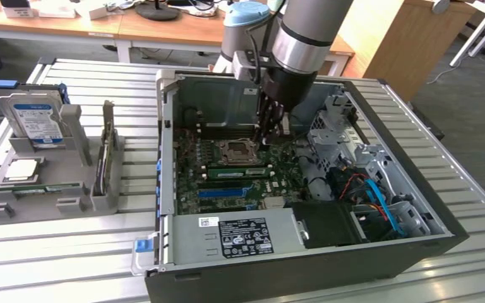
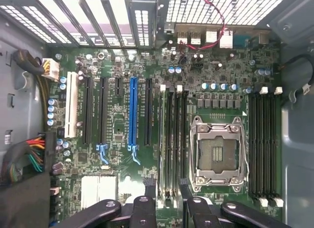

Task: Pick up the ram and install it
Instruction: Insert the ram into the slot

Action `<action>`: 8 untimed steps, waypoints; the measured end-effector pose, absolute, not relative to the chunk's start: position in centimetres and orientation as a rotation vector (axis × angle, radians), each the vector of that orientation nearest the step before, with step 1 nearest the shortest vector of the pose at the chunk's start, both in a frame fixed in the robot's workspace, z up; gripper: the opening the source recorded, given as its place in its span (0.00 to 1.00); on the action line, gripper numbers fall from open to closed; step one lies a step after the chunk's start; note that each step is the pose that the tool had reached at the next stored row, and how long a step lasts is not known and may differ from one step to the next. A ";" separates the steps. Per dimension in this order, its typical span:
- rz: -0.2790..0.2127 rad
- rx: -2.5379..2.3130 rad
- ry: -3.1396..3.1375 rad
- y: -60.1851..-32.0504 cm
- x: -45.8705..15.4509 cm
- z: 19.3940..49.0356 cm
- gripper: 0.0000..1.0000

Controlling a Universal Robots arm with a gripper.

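Green ram (image 1: 238,170) in slot, released pincer (image 2: 166,185) over one end, gaps both sides.

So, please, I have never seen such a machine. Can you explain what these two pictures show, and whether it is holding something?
The thick grey tube is a robot arm. It reaches into an open computer case that lies on a slatted metal table. One picture comes from a camera off the arm. The other comes from a camera on the arm's wrist, looking at the motherboard. The black fingers in the wrist picture belong to the arm's tool. They stand apart and hold nothing. Near them a green ram stick appears to sit in the board, beside the empty processor socket. Beside the case, a grey holder carries a hard drive, a processor chip, a dark card and a second green stick.
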State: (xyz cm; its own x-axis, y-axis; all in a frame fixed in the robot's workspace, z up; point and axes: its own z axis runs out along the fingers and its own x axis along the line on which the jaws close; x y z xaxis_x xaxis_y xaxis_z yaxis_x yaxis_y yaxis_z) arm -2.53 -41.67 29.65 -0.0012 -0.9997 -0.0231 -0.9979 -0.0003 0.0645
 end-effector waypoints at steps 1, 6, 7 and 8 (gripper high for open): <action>-0.097 2.199 -2.200 -41.7 -2.5 29.7 0.31; -0.097 2.199 -2.200 -41.7 -2.5 29.8 0.31; -0.097 2.199 -2.200 -41.7 -2.5 29.8 0.31; -0.096 2.200 -2.201 -41.7 -2.5 29.8 0.31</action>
State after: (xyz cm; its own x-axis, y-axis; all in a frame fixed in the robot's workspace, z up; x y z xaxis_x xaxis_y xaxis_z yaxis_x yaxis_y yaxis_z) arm -2.53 -41.67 29.83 -0.0010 -0.9997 -0.0233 -0.9980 -0.0005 0.0636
